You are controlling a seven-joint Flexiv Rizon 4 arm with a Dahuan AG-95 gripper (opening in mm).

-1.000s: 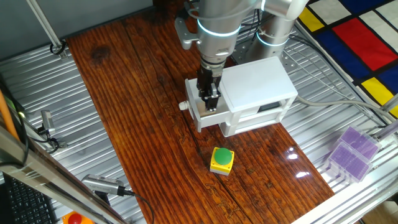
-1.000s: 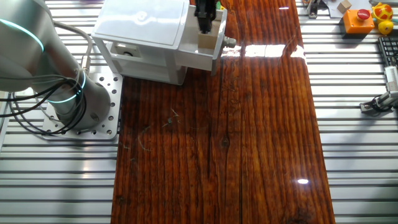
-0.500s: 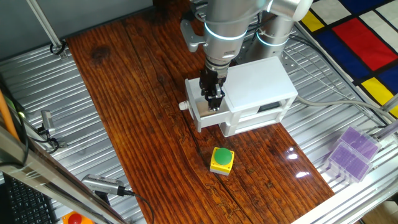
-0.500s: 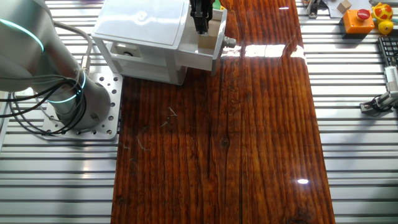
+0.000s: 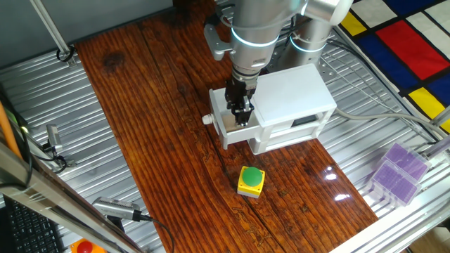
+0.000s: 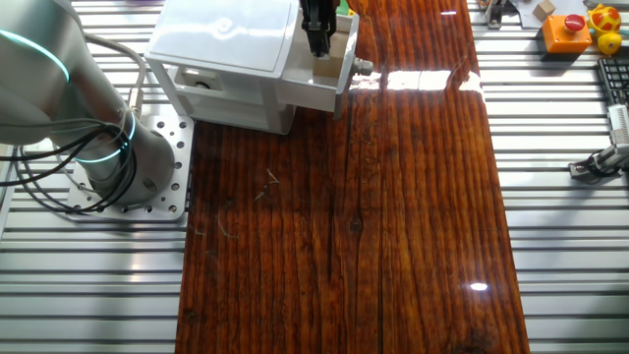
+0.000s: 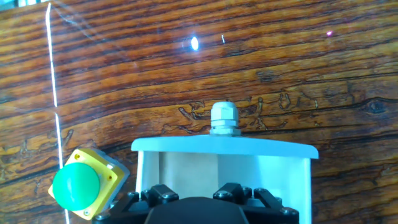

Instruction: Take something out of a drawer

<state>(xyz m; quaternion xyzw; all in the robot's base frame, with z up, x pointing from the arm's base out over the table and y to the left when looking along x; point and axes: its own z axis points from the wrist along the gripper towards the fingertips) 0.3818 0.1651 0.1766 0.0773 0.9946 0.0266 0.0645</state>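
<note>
The silver robot arm with a glowing cyan ring [image 5: 252,28] stands almost upright over the white plastic box cabinet [image 5: 290,95], its black two-finger gripper [image 5: 240,112] pointing straight down into the pulled-out upper white drawer [image 5: 223,128], whose small round white knob [image 7: 223,118] faces the dark wooden table [image 5: 162,126]. The fingertips are sunk inside the drawer, so whether the jaws are parted or closed on anything cannot be told, and a small tan cube sits off the table near an orange box. A yellow box with a green button [image 5: 251,180] sits on the table near the drawer front, apart from it.
</note>
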